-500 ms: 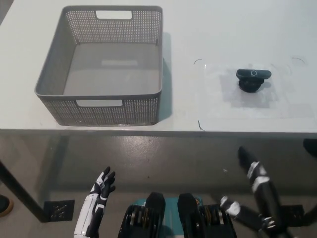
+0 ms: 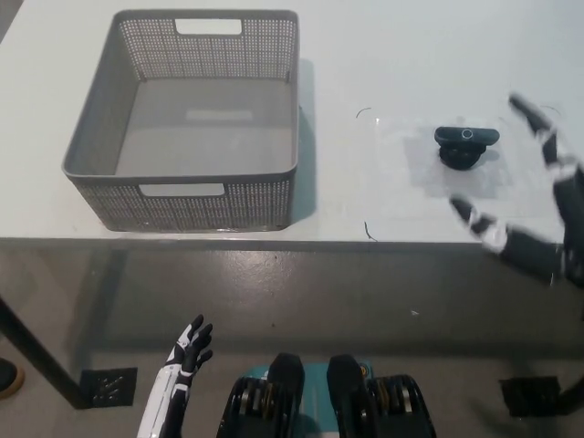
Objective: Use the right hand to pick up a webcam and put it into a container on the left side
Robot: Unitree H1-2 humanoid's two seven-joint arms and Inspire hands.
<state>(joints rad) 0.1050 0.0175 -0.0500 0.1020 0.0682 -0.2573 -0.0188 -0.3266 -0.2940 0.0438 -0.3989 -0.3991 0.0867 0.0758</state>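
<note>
Below the table edge, at lower left, the white left hand (image 2: 187, 345) rested with fingers spread, empty, its forearm cut off by the frame. At right, the black right hand (image 2: 538, 210) was blurred, splayed open, holding nothing, partly out of frame. Farther, the webcam (image 2: 466, 144) sat on the white table (image 2: 365, 55), near that hand. Grey perforated basket (image 2: 182, 196) stood left, well apart.

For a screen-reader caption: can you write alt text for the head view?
The black right hand, fingers spread, reaches over the white table beside a small black webcam, not touching it. An empty grey perforated plastic basket sits left; the white left hand rests low.
</note>
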